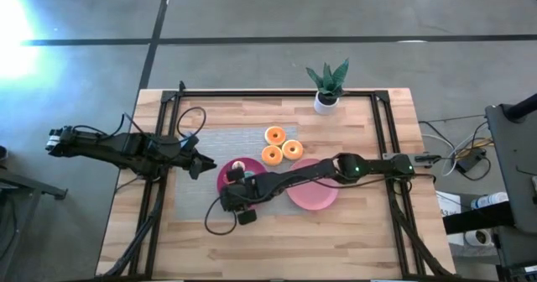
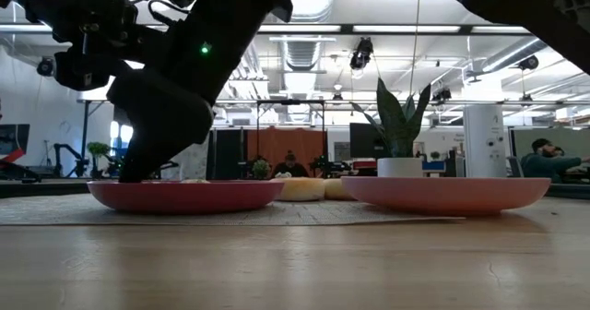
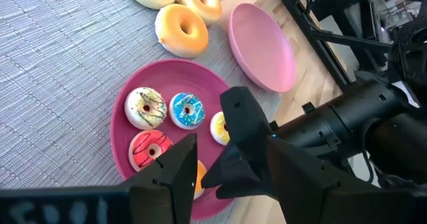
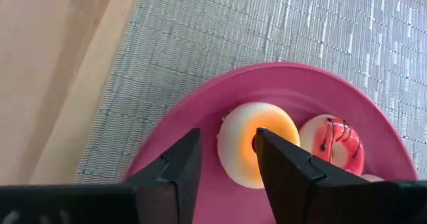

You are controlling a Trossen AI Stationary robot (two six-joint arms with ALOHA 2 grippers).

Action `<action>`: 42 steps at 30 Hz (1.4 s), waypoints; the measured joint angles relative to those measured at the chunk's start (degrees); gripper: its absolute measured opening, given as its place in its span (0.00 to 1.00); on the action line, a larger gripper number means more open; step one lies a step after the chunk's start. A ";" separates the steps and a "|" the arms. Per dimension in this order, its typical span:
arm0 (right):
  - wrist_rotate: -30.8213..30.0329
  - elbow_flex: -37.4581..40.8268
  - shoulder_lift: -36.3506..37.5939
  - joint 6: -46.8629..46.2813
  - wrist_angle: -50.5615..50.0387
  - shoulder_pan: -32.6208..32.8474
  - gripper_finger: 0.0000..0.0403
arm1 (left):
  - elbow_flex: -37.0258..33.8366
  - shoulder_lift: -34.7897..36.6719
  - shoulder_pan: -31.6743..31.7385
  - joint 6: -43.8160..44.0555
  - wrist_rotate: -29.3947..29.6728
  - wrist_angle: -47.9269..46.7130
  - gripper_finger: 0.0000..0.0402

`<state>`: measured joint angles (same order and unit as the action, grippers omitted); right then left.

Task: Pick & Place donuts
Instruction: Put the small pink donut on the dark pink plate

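Note:
A magenta plate (image 1: pixel 225 174) on the grey mat holds several small iced donuts: whitish (image 3: pixel 145 107), blue (image 3: pixel 187 111), red (image 3: pixel 150 149), yellow (image 3: pixel 219 127) and an orange-topped one (image 4: pixel 257 151). My right gripper (image 4: pixel 227 137) is open, low over the plate's near-left part. One finger is over the orange-topped donut's hole and the other is outside its rim. My left gripper (image 1: pixel 204 166) is open and empty just left of the plate. Three bigger plain orange donuts (image 1: pixel 282 146) lie on the mat beyond the plates. My right gripper comes from above, slanting down, with one fingertip (image 4: pixel 261 136) at the hole of the orange-topped donut and the other (image 4: pixel 192 141) apart from its outer rim (image 4: pixel 223 141). The donut lies flat on the plate. I cannot tell whether the fingertip touches it.
A lighter pink plate (image 1: pixel 312 196) lies right of the magenta one, under my right arm. A potted plant (image 1: pixel 326 87) stands at the far edge. A black frame (image 1: pixel 382 131) borders the table. Cables (image 1: pixel 220 225) lie near the front.

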<state>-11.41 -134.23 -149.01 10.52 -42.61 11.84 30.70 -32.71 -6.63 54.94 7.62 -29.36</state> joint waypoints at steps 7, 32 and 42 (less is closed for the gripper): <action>0.00 0.28 -0.58 0.02 0.25 -0.35 0.36 | 0.00 0.00 0.00 -0.02 1.13 0.00 0.38; 5.44 1.79 4.13 -27.13 2.98 -3.31 0.02 | 0.00 0.02 0.00 -0.01 1.48 -0.46 0.38; 7.57 9.14 9.41 -44.28 7.54 -8.79 0.02 | -0.04 0.92 0.00 -3.76 2.16 -4.25 0.38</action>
<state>-3.84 -125.10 -139.60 -33.76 -35.07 3.05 30.65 -31.79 -6.63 51.18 9.79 -33.61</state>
